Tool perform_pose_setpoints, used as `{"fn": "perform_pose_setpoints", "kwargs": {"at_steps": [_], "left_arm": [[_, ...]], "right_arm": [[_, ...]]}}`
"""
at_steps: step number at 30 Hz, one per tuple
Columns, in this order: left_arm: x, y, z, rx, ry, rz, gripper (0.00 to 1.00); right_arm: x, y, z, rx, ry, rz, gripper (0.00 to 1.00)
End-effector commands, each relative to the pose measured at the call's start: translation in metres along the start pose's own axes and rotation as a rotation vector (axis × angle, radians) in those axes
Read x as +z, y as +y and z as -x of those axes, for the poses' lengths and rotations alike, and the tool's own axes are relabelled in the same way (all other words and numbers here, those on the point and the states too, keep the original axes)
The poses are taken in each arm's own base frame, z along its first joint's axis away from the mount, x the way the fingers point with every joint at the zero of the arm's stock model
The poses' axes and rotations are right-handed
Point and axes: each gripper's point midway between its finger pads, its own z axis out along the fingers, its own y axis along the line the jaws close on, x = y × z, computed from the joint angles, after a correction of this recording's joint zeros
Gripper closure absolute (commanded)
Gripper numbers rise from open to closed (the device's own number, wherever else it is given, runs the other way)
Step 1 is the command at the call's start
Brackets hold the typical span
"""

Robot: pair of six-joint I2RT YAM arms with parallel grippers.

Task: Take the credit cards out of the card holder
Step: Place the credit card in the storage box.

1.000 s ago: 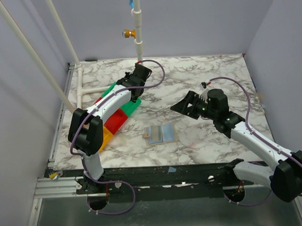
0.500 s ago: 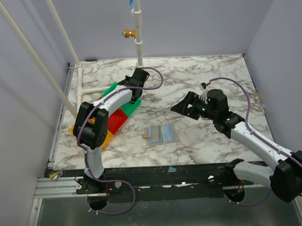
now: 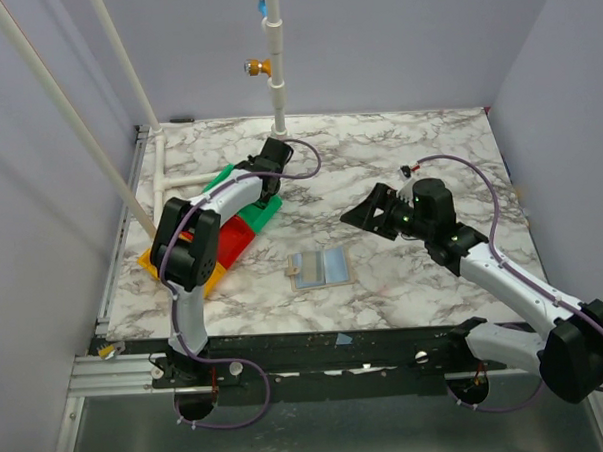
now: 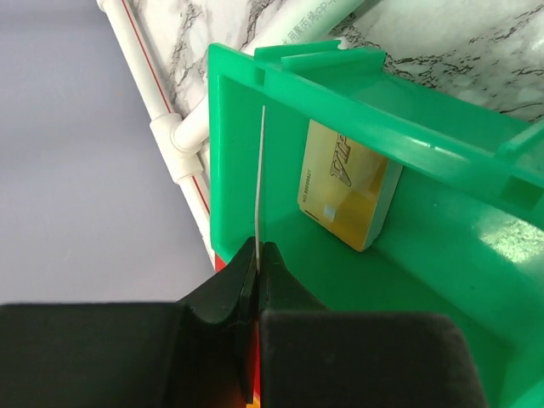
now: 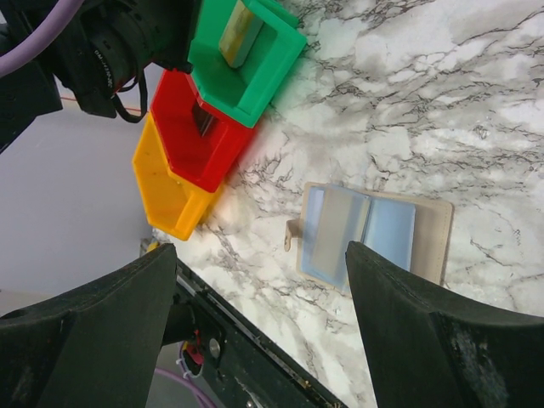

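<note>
1. Judging by what lies in the green tray (image 4: 425, 144), part of the task can be taken as done: a small stack of tan-gold credit cards (image 4: 344, 200) is seen leaning against the tray's far wall, out of the card holder (image 3: 320, 269).
2. A single card (image 4: 260, 170) is gripped edge-on by the left gripper (image 4: 257, 255), whose fingers are pressed fully together on its lower edge. It is held upright over the inside of the green tray, close to one side wall, and has not yet been let go.
3. The card holder is found opened flat on the marble table (image 3: 398, 152), grey-blue inside upward, towards the near edge. It lies just beside the row of green, red tray (image 3: 234, 239) and orange tray (image 3: 213, 281), and it is touched by neither gripper.
4. The right gripper (image 3: 364, 218) is held above the table, beyond the holder and to its right. Its fingers are spread wide, and nothing is seen between them.
5. Whether any card is left in the holder cannot be told. In the right wrist view its pockets are seen only as pale grey-blue panels, one lighter than the other, and no distinct card edge can be made out.
6. What is left, by this reading, is the release of the gripped card into the green tray beside the stack. After that, the holder's pockets would have to be checked, and any card found there taken out in the same way.
</note>
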Motion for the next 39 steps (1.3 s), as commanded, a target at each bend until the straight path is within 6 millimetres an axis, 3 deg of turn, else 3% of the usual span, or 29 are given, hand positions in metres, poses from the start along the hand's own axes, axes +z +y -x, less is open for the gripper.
{"fn": "perform_pose_setpoints", "kwargs": {"at_steps": [1,20,25,31,39], "left_arm": [[0.012,-0.003,0.006,-0.004,0.001,-0.022,1.00],[0.038,-0.006,-0.006,-0.059,0.115,-0.018,0.99],[0.039,-0.008,-0.008,-0.062,0.128,-0.031,0.86],[0.040,-0.012,-0.010,-0.061,0.142,-0.057,0.81],[0.036,-0.012,-0.009,-0.074,0.140,-0.075,0.65]], "right_arm": [[0.003,-0.012,-0.004,-0.007,0.007,-0.038,0.16],[0.001,-0.013,-0.003,-0.002,0.004,-0.043,0.16],[0.002,-0.012,-0.003,0.001,0.006,-0.041,0.16],[0.001,-0.011,-0.003,0.001,0.003,-0.037,0.16],[-0.001,-0.011,-0.004,0.002,0.004,-0.035,0.16]]}}
